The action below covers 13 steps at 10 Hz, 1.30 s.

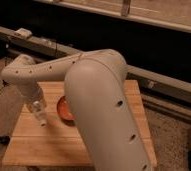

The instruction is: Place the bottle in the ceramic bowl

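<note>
My gripper point(37, 109) hangs from the white arm over the left part of the wooden table point(49, 145). It is shut on the bottle point(40, 118), a small whitish bottle that points down well above the tabletop. The ceramic bowl point(64, 109), orange-red, sits on the table just right of the bottle. My arm's big upper link covers the bowl's right half. The bottle is beside the bowl, not over it.
The white arm point(104, 110) fills the middle of the view and hides much of the table. A long metal rail point(159, 80) runs behind the table. A small white box point(23, 33) lies on the rail at far left. Speckled floor lies to the right.
</note>
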{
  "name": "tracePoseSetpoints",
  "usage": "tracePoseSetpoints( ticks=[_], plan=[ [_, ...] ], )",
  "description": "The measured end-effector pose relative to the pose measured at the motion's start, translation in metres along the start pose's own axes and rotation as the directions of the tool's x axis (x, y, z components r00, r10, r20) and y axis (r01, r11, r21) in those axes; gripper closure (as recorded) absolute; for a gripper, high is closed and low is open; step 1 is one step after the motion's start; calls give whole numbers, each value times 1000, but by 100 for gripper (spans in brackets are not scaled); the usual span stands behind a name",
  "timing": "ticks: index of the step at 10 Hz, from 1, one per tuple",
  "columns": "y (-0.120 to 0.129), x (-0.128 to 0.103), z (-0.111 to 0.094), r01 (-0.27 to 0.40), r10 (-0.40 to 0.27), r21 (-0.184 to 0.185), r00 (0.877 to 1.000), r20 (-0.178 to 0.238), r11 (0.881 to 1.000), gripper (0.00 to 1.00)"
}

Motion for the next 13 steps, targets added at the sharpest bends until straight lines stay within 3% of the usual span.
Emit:
tracePoseSetpoints(
  ticks=[3, 6, 9, 13],
  plan=[
    [-61, -6, -4, -100, 100, 38, 995, 1, 994, 100],
    [-107, 1, 4, -202, 203, 64, 979, -16, 977, 100],
    [-120, 3, 22, -254, 257, 69, 966, -30, 965, 97],
    [-136, 7, 44, -310, 316, 91, 947, -57, 946, 57]
  ],
)
